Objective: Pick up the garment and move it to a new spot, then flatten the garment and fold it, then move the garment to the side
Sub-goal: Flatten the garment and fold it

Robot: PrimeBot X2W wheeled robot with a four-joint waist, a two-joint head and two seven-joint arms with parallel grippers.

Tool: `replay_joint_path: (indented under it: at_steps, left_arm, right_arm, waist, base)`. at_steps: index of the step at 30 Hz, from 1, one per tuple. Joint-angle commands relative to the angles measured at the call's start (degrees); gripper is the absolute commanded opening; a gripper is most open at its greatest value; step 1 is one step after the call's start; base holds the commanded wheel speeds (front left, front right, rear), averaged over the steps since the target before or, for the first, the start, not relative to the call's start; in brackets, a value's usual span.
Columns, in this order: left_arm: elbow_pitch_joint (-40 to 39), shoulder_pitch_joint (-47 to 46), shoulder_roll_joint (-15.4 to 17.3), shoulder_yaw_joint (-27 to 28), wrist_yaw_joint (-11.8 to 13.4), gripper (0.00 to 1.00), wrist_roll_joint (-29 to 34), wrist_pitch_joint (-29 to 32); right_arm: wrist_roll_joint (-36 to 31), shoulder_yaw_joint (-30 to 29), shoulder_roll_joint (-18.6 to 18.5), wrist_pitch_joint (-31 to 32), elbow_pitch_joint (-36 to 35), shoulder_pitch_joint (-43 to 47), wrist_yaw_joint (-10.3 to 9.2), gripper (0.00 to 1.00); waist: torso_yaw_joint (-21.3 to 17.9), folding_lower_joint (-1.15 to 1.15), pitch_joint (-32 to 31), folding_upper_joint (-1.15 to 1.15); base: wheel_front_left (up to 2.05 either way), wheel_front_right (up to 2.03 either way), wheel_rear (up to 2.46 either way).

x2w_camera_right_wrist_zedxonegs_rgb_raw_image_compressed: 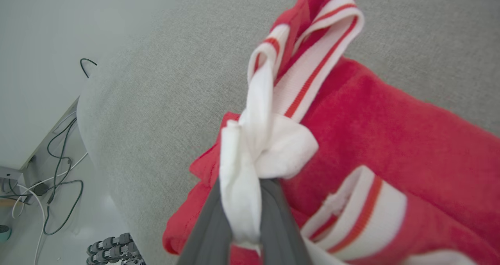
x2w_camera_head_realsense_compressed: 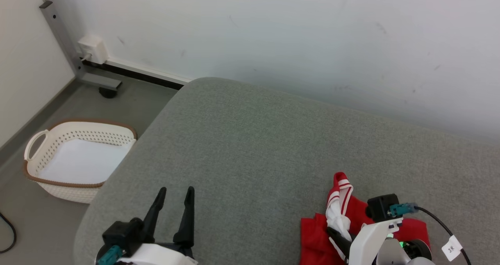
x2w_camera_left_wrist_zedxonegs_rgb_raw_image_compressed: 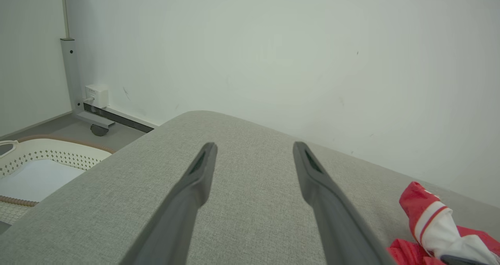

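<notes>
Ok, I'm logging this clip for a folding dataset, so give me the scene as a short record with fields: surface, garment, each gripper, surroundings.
surface: grey cushion, set against a white wall
garment: red garment with white, red-striped trim, bunched at the cushion's front right
right gripper: shut on a white fold of the garment
left gripper: open, empty, over bare cushion
surroundings: white perforated laundry basket on the floor, left of the cushion
</notes>
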Motion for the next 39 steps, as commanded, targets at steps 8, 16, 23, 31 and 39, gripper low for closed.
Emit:
replay_joint_path:
  at_steps: [8, 16, 23, 31, 39]
  left_arm:
    - [0.01, -0.11, 0.16, 0.21, 0.45, 1.0, -0.25, 0.03]
    - [-0.19, 0.22, 0.16, 0.3, 0.62, 1.0, -0.7, 0.02]
    - [-0.88, 0.76, 0.18, 0.67, 0.98, 1.0, -0.91, 0.02]
    - [-1.37, 0.46, 0.18, 0.99, 1.01, 1.0, -0.63, 0.02]
    - [-1.06, 0.39, 0.18, 1.38, 0.48, 1.0, 0.12, 0.02]
  right_arm:
    - [4.37, 4.96, 1.57, -2.56, 1.6, -2.33, 0.01, 1.0]
    - [8.0, 3.46, -1.37, -11.16, -8.39, -3.83, 0.0, 1.0]
    - [2.35, -6.44, -7.94, -20.05, -15.46, -1.25, 0.01, 1.0]
    - [-7.03, -16.7, -8.71, -26.88, -12.98, 5.43, 0.01, 1.0]
    - [-6.49, -18.92, -5.13, -28.64, -8.31, 9.57, 0.01, 1.0]
  waist:
    - [-2.34, 0.0, 0.33, 0.0]
    - [-6.78, 0.0, 0.07, 0.0]
    - [-10.55, 0.0, -0.21, 0.0]
    - [-13.88, 0.0, -0.49, 0.0]
    - [-14.54, 0.0, -0.3, 0.0]
  base:
    - [0.0, 0.0, 0.0]
    - [0.0, 0.0, 0.0]
    - [0.0, 0.0, 0.0]
    - [0.0, 0.0, 0.0]
    - [0.0, 0.0, 0.0]
